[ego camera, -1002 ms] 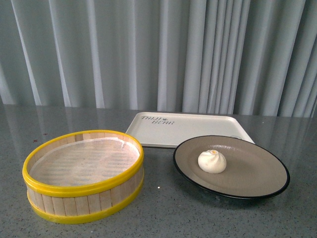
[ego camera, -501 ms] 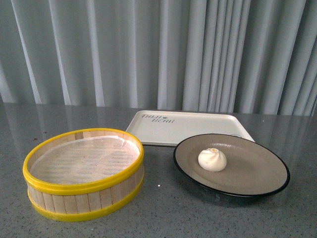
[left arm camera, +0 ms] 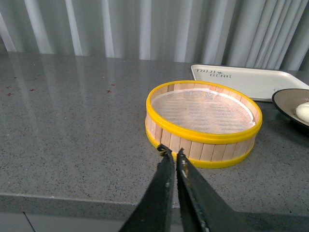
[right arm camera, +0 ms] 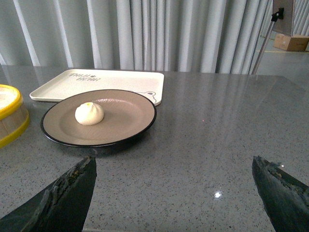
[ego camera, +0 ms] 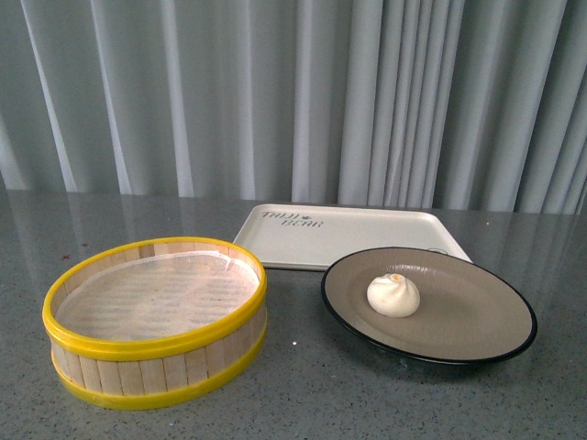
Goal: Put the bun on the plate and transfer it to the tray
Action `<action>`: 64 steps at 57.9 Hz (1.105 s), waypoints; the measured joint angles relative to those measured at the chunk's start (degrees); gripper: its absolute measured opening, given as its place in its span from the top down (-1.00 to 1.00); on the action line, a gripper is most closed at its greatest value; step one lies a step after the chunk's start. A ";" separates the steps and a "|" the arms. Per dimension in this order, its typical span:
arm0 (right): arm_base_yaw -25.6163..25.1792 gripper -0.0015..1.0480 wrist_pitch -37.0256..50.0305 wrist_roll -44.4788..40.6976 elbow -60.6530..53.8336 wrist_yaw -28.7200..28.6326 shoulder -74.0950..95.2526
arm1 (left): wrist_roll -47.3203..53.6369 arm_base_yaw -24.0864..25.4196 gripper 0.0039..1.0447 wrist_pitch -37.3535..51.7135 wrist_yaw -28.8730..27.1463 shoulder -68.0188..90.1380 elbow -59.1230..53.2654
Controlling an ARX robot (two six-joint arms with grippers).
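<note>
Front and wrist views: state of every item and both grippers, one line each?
bun: whole, sitting on the plate
plate: upright, holding the bun, in front of the tray
tray: flat on the table, nothing seen in it
steamer basket: lidless, empty apart from its liner
left gripper: shut, holding nothing
right gripper: wide open, holding nothing

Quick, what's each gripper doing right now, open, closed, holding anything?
Left gripper: closed, holding nothing.
Right gripper: wide open, holding nothing.
</note>
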 joint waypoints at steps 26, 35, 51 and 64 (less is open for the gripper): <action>0.00 -0.84 0.00 0.00 0.00 0.00 0.00 | 0.00 0.00 -0.66 0.00 0.00 0.00 0.00; 0.00 -0.84 0.00 0.00 0.00 0.00 0.00 | 0.15 0.00 -0.87 0.00 0.00 0.00 0.00; 0.00 -0.84 0.00 0.00 0.00 0.00 0.00 | 0.15 0.00 -0.88 0.00 0.00 0.00 0.00; -4.11 -0.84 4.02 -20.02 12.63 0.35 37.27 | 0.15 0.00 -0.88 0.00 0.00 -0.02 0.00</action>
